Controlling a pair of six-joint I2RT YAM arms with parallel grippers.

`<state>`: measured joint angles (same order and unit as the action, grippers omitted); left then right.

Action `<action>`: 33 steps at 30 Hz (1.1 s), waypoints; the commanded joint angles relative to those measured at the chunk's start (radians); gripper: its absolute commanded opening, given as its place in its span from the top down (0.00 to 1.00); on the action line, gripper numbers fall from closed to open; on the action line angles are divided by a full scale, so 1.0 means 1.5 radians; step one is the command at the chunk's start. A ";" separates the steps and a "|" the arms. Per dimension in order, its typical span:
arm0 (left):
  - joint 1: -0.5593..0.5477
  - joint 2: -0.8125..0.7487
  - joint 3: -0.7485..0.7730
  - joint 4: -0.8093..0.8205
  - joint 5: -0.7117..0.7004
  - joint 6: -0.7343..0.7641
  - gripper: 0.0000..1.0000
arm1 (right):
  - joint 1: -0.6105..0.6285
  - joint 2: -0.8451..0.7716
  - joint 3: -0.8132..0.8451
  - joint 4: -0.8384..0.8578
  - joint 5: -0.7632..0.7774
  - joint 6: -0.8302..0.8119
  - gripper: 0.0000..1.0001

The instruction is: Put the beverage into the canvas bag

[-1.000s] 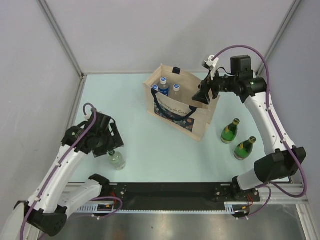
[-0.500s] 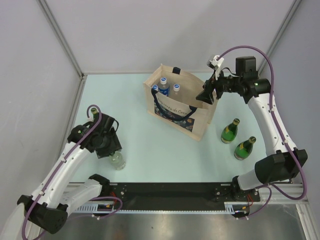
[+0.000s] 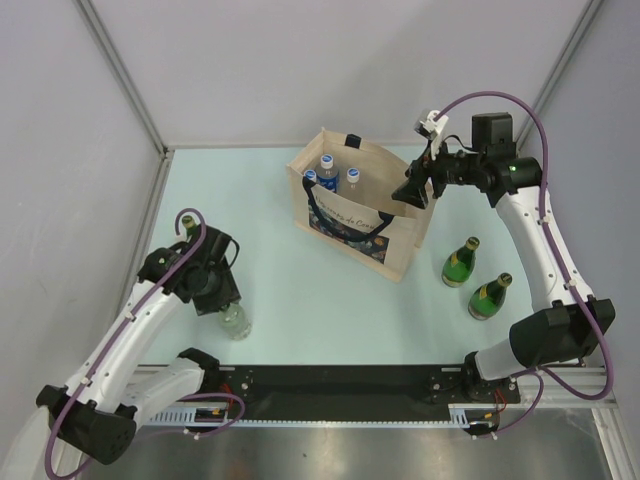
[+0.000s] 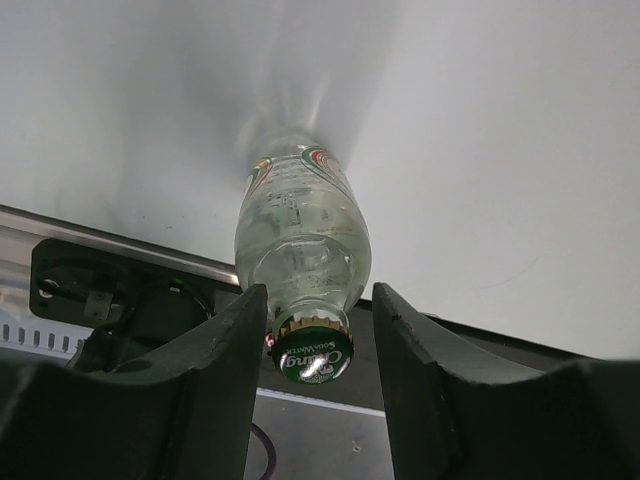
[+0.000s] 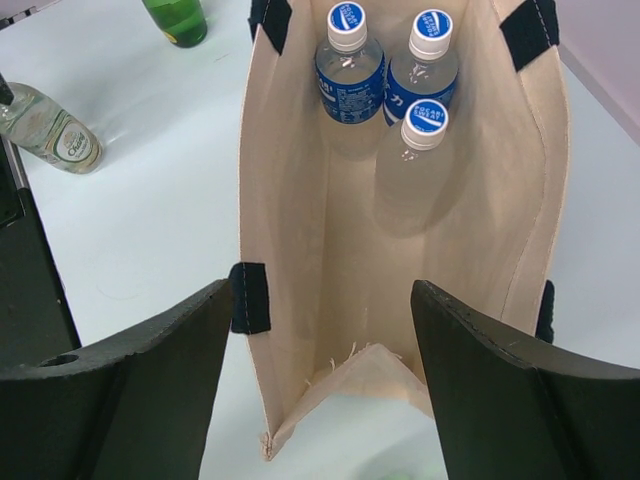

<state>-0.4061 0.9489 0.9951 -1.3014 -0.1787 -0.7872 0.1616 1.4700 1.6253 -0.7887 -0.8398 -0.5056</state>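
Since the clear bottle (image 4: 303, 240) stands upright near the front-left corner of the surface (image 3: 300, 310), its long axis runs straight up into the left end effector (image 4: 318, 300), which hangs directly over it with one finger on either side of the capped neck. Those fingers are only partly open; the left wrist view shows a thin sliver of space between each finger and the cap, so the end effector does not appear to have hold of anything yet. The canvas bag (image 3: 398, 255) sits well apart from this bottle, farther back and to the right, near the middle of the surface. Its mouth faces up, and three blue-capped bottles (image 5: 385, 70) are grouped at one end inside it. The left arm is plainly the nearer one to the clear bottle, so the grasp is likely its job. Because the bag looks taller than the bottle, the carry will probably need a vertical lift before any travel to the right. The right end effector (image 5: 320, 290) hovers over the bag's open mouth with its fingers spread wide and nothing between them. Two green bottles (image 3: 459, 262) stand on the surface just to the right of the bag, closer to the right arm.
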 commanded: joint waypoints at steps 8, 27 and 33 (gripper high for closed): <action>0.005 0.013 0.031 -0.019 0.025 0.028 0.48 | -0.006 -0.010 0.004 0.009 -0.016 0.004 0.22; 0.005 0.025 0.052 -0.021 0.009 0.044 0.60 | -0.010 -0.015 -0.005 0.007 -0.013 -0.001 0.22; 0.005 0.024 0.077 -0.011 0.017 0.067 0.82 | -0.010 -0.019 -0.007 0.004 -0.010 -0.004 0.22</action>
<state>-0.4053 0.9932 1.0328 -1.3483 -0.1574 -0.7223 0.1528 1.4700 1.6173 -0.7891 -0.8440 -0.5064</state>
